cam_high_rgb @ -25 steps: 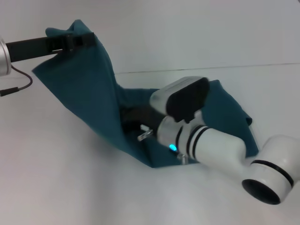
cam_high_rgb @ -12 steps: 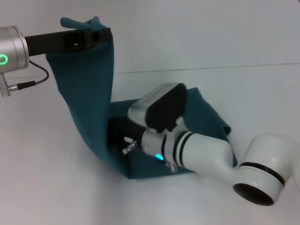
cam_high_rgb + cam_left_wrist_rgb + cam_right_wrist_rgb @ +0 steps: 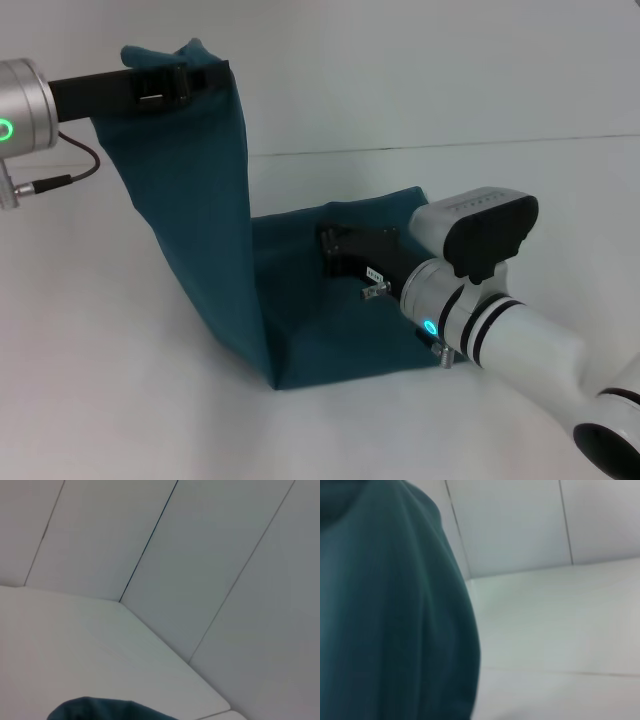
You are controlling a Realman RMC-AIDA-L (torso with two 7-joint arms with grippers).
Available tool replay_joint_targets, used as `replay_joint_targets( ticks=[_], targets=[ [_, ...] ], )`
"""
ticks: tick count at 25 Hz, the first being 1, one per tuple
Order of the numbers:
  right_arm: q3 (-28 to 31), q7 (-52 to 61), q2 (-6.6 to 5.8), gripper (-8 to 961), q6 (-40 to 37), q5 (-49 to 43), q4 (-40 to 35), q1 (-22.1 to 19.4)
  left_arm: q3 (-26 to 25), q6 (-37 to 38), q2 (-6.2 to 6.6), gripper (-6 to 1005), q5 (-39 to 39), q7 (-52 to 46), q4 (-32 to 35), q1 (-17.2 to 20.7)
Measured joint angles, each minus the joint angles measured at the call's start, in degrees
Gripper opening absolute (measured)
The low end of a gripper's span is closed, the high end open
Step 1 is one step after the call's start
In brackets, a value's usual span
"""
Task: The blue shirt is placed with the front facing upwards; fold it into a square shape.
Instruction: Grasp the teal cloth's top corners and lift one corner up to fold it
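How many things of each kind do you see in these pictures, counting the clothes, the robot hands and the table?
Blue shirt: 1, one end held up by the left hand, the rest lying on the table
Robot hands: 2, the left hand raised, the right hand low over the lying part of the shirt
White table: 1
Total: 4

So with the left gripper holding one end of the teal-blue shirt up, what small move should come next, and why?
Probably move the right gripper and keep the left gripper raised where it is. The teal-blue cotton shirt hangs from it as a raised flap, while its other part lies flat on the white table under the right gripper.
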Motion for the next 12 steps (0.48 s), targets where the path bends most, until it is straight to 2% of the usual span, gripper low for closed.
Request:
replay_joint_targets(
  ticks=[12],
  targets=[
    [-4.35, 0.13, 0.82, 29, 10.61, -0.30, 3.99, 8.59, 0.21, 0.11, -0.03, 57, -1.48, 0.00, -0.17, 0.04]
  ],
)
